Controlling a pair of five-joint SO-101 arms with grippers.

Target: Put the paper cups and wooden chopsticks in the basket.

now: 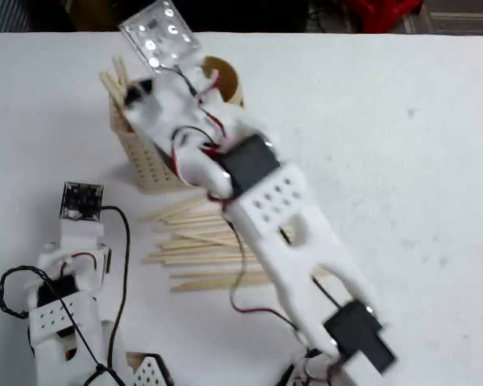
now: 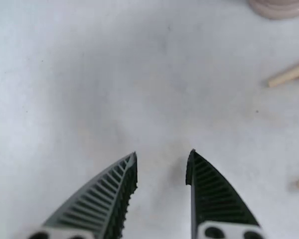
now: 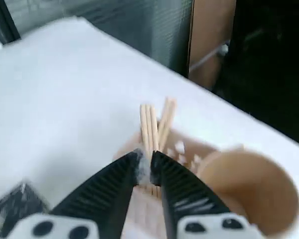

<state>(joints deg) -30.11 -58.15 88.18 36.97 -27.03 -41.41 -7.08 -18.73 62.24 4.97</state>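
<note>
1. The right end effector [image 3: 147, 158] is closed on a bundle of chopsticks [image 3: 153, 122] standing in the basket [image 1: 149, 161], at 10 o'clock on the worktop [image 1: 402, 145]. A paper cup [image 1: 225, 80] sits at the basket's 2 o'clock.
2. The left end effector [image 2: 162, 162] is open over bare worktop.
3. Risk: a snagged release could tip the basket, and the arm could scatter the pile of chopsticks [image 1: 201, 249] beneath it.
4. The worktop is white, with a dark room beyond.
</note>
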